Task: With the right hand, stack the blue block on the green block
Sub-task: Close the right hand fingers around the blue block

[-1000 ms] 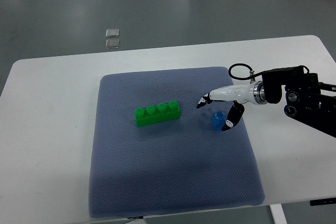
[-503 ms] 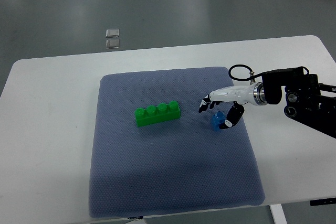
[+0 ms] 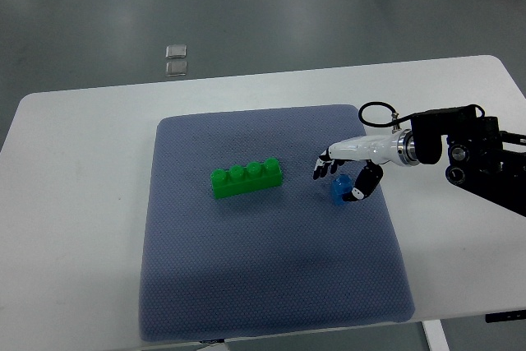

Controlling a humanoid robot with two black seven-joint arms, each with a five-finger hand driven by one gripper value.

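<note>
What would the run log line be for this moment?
phase: grasping | right hand closing around blue block | block on mat | green block apart, untouched | left hand out of view

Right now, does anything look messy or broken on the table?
Nothing stands out. The green block lies flat on the blue-grey mat, a bit slanted but whole. The small blue block sits on the mat to its right, with the right hand curled around it. Nothing looks spilled or damaged.
</note>
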